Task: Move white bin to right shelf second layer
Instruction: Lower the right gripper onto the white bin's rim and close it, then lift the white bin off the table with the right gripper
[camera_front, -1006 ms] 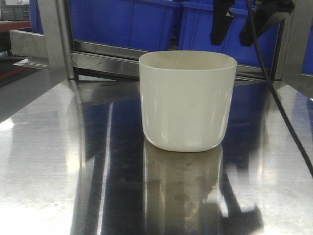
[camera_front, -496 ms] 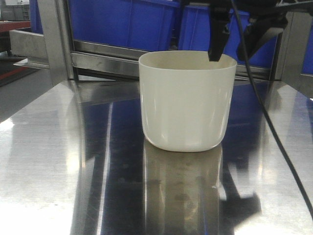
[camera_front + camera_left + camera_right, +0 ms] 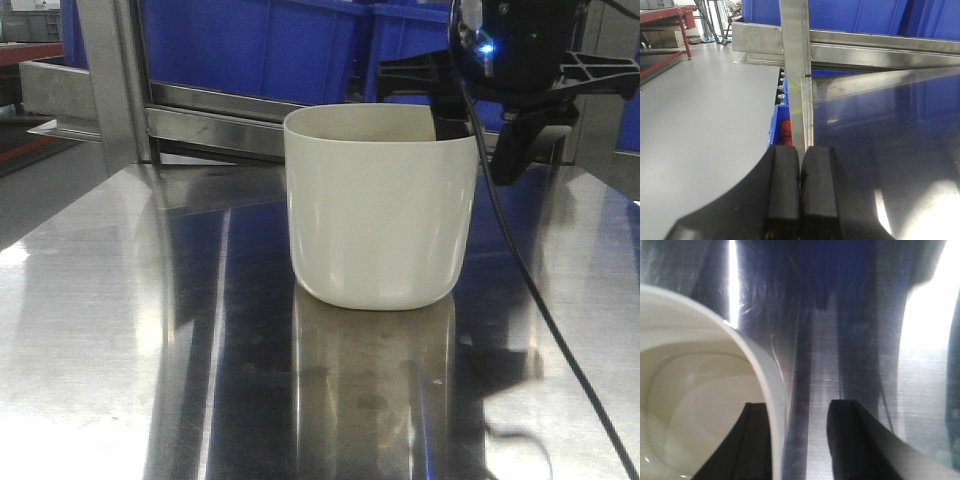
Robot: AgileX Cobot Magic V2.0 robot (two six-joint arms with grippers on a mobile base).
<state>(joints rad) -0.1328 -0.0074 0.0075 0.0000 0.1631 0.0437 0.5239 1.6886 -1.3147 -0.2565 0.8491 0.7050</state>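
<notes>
The white bin point(image 3: 375, 210) stands upright on the shiny steel tabletop point(image 3: 150, 350), empty. My right gripper point(image 3: 478, 150) is open and straddles the bin's right wall at the rim. One finger is inside the bin point(image 3: 757, 440) and the other point(image 3: 850, 435) is outside over the tabletop, with the rim point(image 3: 772, 385) between them. My left gripper point(image 3: 800, 152) is shut and empty, off the table's left edge, pointing at a steel post point(image 3: 795, 60). I cannot make out the roller rack level.
Blue crates point(image 3: 260, 40) sit on the steel frame behind the bin, and a steel upright point(image 3: 115, 80) stands at the left rear. A black cable point(image 3: 540, 320) hangs from the right arm across the tabletop. A red bench point(image 3: 665, 20) stands on the grey floor, far left.
My right gripper has come down from above and behind the bin. Its fingers now sit either side of the right wall. The bin has not moved.
</notes>
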